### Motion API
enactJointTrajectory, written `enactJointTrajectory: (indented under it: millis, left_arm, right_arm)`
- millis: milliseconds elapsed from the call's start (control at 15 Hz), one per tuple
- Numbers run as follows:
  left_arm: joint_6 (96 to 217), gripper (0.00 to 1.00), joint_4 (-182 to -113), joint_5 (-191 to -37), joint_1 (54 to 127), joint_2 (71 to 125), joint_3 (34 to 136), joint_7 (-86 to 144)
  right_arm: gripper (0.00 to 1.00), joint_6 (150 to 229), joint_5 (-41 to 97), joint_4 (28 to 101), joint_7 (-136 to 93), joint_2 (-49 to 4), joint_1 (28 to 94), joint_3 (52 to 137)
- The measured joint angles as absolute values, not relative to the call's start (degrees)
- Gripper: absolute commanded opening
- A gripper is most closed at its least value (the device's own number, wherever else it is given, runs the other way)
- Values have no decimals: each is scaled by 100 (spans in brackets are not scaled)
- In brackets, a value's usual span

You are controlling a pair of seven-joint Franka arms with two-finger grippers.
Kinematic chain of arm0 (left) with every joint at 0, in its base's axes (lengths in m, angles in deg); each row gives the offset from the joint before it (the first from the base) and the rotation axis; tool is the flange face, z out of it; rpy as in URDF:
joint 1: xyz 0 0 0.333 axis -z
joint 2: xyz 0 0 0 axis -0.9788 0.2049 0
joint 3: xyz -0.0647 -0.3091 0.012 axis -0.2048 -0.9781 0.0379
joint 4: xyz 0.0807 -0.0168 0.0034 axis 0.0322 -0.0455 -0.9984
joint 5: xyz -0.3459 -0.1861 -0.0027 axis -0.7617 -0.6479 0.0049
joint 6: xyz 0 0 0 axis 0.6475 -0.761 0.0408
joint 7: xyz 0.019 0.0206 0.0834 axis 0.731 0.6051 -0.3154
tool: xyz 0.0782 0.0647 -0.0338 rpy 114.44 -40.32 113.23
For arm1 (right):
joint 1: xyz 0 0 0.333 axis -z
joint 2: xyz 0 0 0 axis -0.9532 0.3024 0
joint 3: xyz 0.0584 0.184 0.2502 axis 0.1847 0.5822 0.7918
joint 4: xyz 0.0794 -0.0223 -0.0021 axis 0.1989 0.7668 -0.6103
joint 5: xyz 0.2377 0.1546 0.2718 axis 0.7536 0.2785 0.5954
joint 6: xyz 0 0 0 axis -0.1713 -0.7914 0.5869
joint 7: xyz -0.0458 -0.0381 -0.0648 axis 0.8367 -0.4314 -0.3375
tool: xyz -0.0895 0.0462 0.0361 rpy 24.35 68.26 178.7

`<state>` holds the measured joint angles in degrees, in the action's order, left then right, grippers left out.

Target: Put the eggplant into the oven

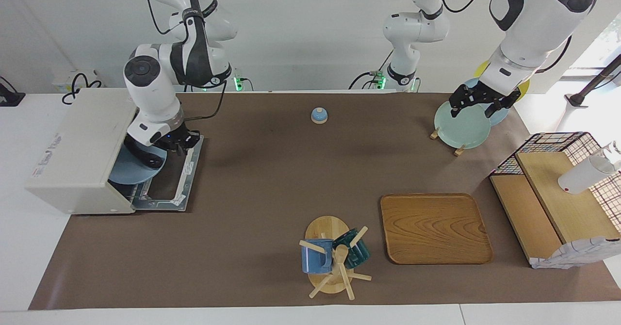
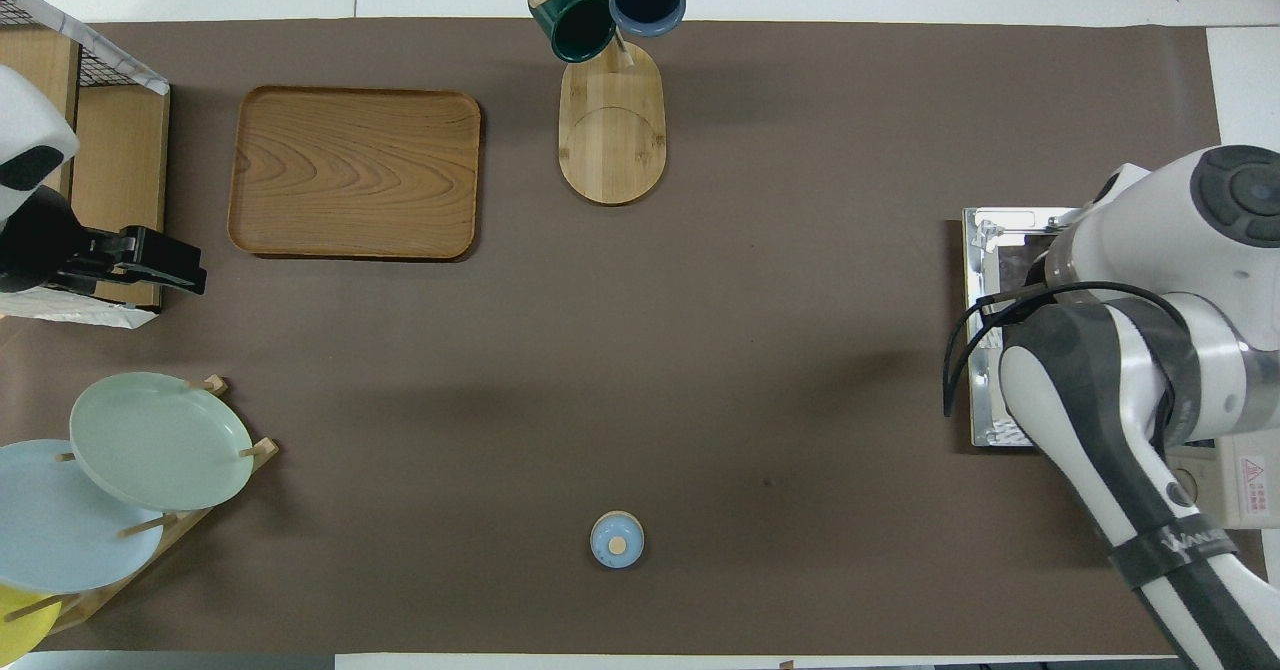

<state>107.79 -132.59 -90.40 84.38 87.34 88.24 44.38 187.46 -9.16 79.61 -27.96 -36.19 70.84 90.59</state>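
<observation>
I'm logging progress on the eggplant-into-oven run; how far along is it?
Done: the cream-white toaster oven has its door folded down flat. In hand: the right gripper is at the oven mouth, over a blue plate bearing a dark elongated eggplant. Left: sliding it fully inside, withdrawing. The left gripper waits clear of the plate rack.

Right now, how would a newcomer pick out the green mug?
Beside the wooden tray, toward the right arm's end, stands a wooden mug tree. Two mugs hang on it: the green mug is the dark one on the tray's side, the blue mug hangs away from the tray.
</observation>
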Motion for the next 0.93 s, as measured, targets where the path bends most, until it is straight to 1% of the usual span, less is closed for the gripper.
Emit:
enactJointTrajectory:
  millis: [200, 333, 600, 733, 933]
  left_arm:
    - [10779, 100, -13259, -9040, 8438, 8734, 8824, 4438]
    - [10779, 100, -13259, -9040, 8438, 8734, 8824, 4438]
    - [10779, 100, -13259, -9040, 8438, 8734, 8824, 4438]
    - [10779, 100, -13259, -9040, 8438, 8734, 8824, 4438]
    - [10779, 100, -13259, -9040, 8438, 8734, 8824, 4438]
  right_arm:
    - [0, 19456, -913, 8296, -3369, -3431, 6741, 9073]
    - [0, 19742, -913, 8507, -3559, -3305, 6633, 9077]
    - [0, 20157, -913, 8860, -3568, -3206, 6772, 9033]
    - [0, 20188, -913, 8910, -3567, -3162, 6838, 9024]
    - [0, 20470, -914, 9000, -3528, -3068, 6955, 9022]
